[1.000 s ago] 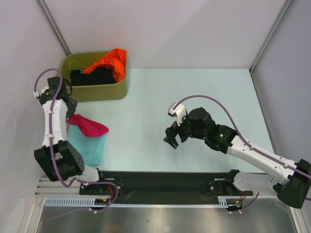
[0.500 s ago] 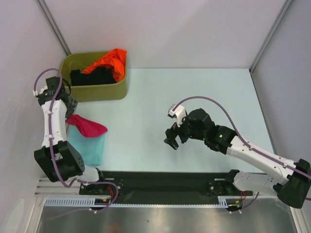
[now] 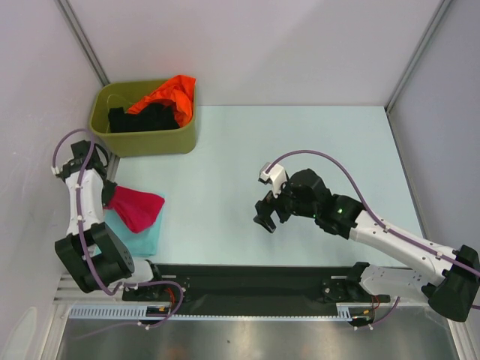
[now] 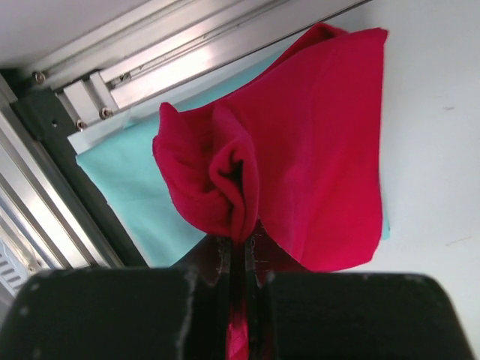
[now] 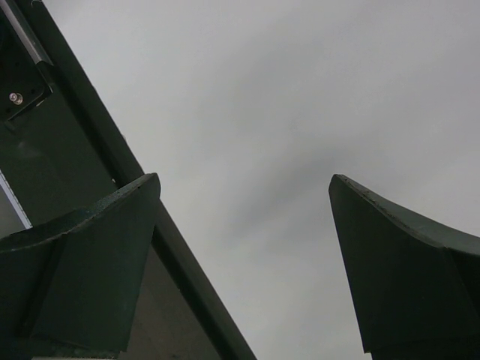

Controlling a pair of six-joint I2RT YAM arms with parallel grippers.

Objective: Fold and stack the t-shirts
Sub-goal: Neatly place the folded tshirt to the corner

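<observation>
The crimson-red t-shirt is folded small and lies over the pale teal folded t-shirt at the near left of the table. My left gripper is shut on the red shirt's left edge; in the left wrist view the red cloth is pinched and bunched between the jaws, over the teal shirt. An orange t-shirt and a black t-shirt lie in the tub. My right gripper is open and empty above the table's middle; in its wrist view its fingers stand wide apart.
The olive-green plastic tub stands at the back left. Grey walls close in the left, back and right sides. A black rail with the arm bases runs along the near edge. The metal frame lies close beyond the shirts.
My left gripper has moved toward the near edge with the red shirt, which now lies lower and flatter over the teal one. The right arm has barely shifted.
</observation>
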